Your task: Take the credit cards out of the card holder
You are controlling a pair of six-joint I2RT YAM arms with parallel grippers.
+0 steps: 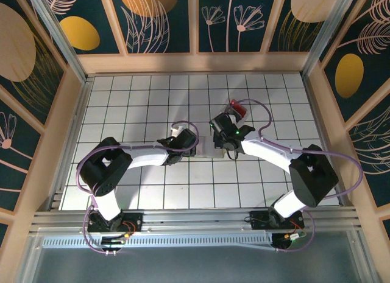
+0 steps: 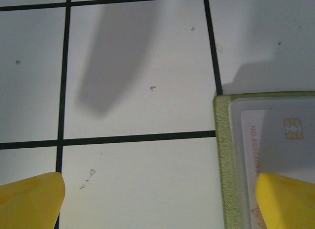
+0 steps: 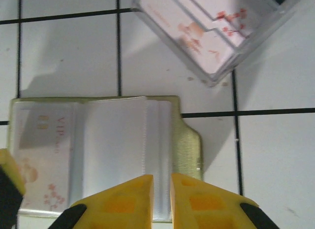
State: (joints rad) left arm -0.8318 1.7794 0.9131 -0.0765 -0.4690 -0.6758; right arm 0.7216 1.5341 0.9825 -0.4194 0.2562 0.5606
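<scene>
Here the card holder (image 3: 189, 150) lies open and flat on the desk (image 3: 275, 155), directly under and just ahead of the right claw (image 3: 161, 184). That claw's yellow fingers (image 3: 130, 199) are nearly together, with a thin slit left between them. The edges of the holder's clear sleeves (image 3: 157, 140) run into that slit, but whether they are pinched I cannot tell. Off to one side of that claw a pale card marked VIP (image 3: 54, 145) sits in a sleeve. The left claw (image 2: 157, 202) is spread wide and holds nothing. One of its fingertips sits over the holder's corner, beside a card with a gold chip (image 2: 293, 128), and the other sits over bare desk. Ahead of the right claw and off to the other side lies a clear plastic box (image 3: 211, 37) with pale flowered cards inside, near the holder but apart from it. The desk is white with a black grid, and around it stand wood-framed dark panels (image 1: 161, 21) painted with gold and pale plants
</scene>
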